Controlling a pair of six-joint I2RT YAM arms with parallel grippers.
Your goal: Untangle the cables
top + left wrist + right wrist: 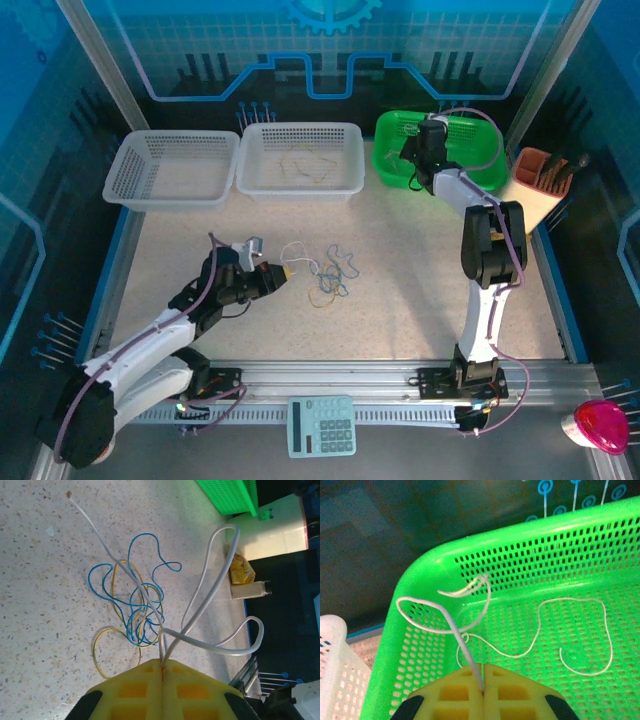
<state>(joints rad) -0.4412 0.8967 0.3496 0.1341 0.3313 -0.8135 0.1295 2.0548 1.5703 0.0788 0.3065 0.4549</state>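
My left gripper point(163, 665) is shut on a white cable point(200, 605), pinched where two of its strands meet; the cable loops up and away from the yellow fingers. Just beyond lies a tangle of a blue cable point(135, 600) and a yellow cable point(106, 642) on the speckled table, with one white strand running across it. From above, the left gripper point(283, 270) sits left of that tangle point(335, 280). My right gripper point(483, 675) is shut on another white cable point(452, 622), hanging over the green basket point(420, 645). A thinner white cable point(570, 630) lies on the basket floor.
Two white baskets point(170, 170) point(345, 150) stand at the back left and middle; the middle one holds a yellowish cable point(305, 165). An orange holder point(545, 175) stands right of the green basket point(390, 165). A calculator point(322, 425) and a pink object point(600, 425) lie at the near edge.
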